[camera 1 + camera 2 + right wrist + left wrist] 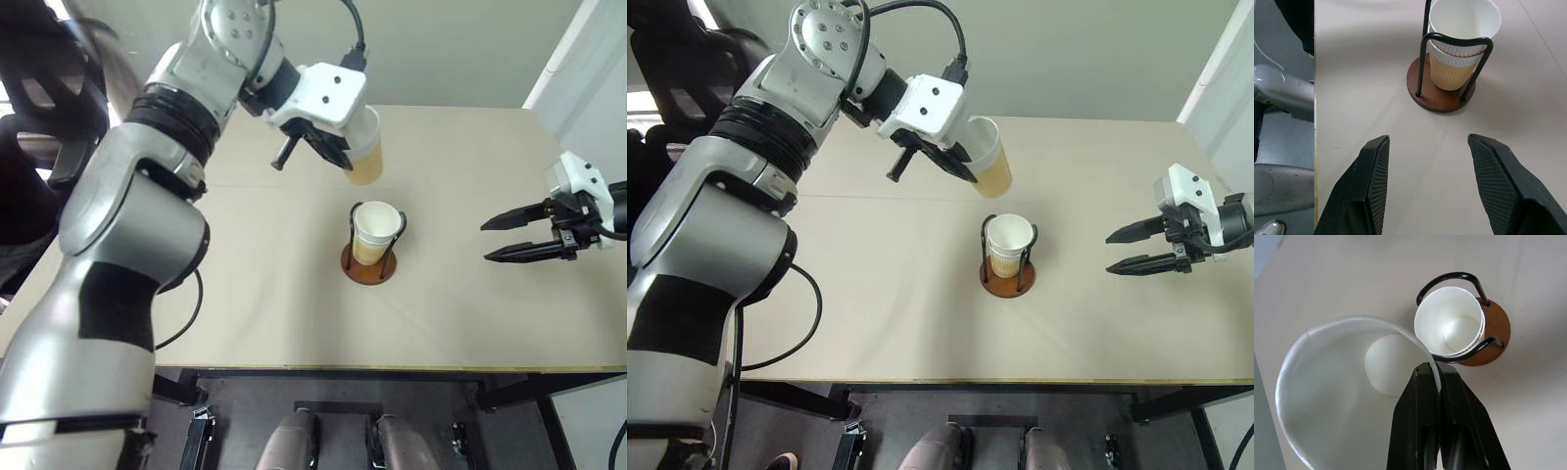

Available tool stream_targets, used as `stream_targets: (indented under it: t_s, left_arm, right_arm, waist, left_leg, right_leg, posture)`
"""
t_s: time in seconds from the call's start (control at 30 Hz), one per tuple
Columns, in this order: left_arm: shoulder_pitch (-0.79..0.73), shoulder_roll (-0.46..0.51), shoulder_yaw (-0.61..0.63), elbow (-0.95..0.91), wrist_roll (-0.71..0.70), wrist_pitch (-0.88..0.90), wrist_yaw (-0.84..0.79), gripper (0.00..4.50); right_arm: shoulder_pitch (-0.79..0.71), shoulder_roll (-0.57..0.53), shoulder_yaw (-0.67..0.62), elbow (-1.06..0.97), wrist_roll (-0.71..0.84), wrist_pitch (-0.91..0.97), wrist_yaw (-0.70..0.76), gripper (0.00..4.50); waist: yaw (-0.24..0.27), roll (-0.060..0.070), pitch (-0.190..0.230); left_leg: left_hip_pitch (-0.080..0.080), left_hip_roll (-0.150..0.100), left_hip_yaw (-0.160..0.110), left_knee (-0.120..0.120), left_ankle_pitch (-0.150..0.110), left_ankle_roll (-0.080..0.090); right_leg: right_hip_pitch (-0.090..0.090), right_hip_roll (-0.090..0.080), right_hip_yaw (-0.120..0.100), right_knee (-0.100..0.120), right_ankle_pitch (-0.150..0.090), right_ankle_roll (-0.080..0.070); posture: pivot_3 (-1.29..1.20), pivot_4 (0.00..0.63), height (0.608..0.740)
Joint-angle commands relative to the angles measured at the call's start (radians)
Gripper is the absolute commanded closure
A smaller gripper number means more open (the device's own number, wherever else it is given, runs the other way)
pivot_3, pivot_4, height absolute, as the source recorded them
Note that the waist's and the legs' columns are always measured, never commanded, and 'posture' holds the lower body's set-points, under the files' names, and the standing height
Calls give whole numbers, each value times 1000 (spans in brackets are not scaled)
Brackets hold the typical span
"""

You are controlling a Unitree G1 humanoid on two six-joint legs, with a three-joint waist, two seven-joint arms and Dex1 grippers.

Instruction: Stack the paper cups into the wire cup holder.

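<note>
We read no brand, label or writing on anything. The left gripper is raised above the table, angled down toward the right, its fingers clamped tight on the rim wall of one paper cup, one finger inside and one outside. That held cup hangs tilted, clear of the table. Just below and beyond the left gripper's tips stands the wire cup holder, with two nested cups already seated between its black wire loops, on the brown disc base. The right gripper hovers well to the side of the holder, pointing toward it, its fingers spread apart and empty. We see bare table between it and the holder.
</note>
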Motion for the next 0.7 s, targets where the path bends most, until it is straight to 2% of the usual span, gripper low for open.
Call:
stream_targets:
  t_s: [0.03, 0.3, 0.7]
  left_arm:
    - [-1, 3, 3, -28, -11, -10, -32, 4453]
    - [37, -19, -31, -99, -68, 12, -32, 4453]
    - [49, -42, -49, -116, -83, 0, -32, 4453]
  right_arm:
    - [-10, -14, -22, -19, 4, 6, 9, 1928]
    - [-9, -15, -23, -33, 7, 13, 10, 1928]
    - [28, -29, -45, -70, 17, 35, -3, 1928]
  waist:
    - [0, 0, 0]
    - [4, 0, 0]
    - [4, 0, 0]
  left_leg:
    - [0, 0, 0, 0, 0, 0]
    - [0, 0, 1, 2, 0, 1]
    - [0, -1, 2, 2, 0, 1]
  right_leg:
    - [0, 0, 0, 0, 0, 0]
    - [0, -1, 1, 0, 1, 1]
    - [1, -1, 1, 1, 1, 2]
  posture:
    - [0, 150, 740]
    - [0, 150, 740]
    - [0, 150, 740]
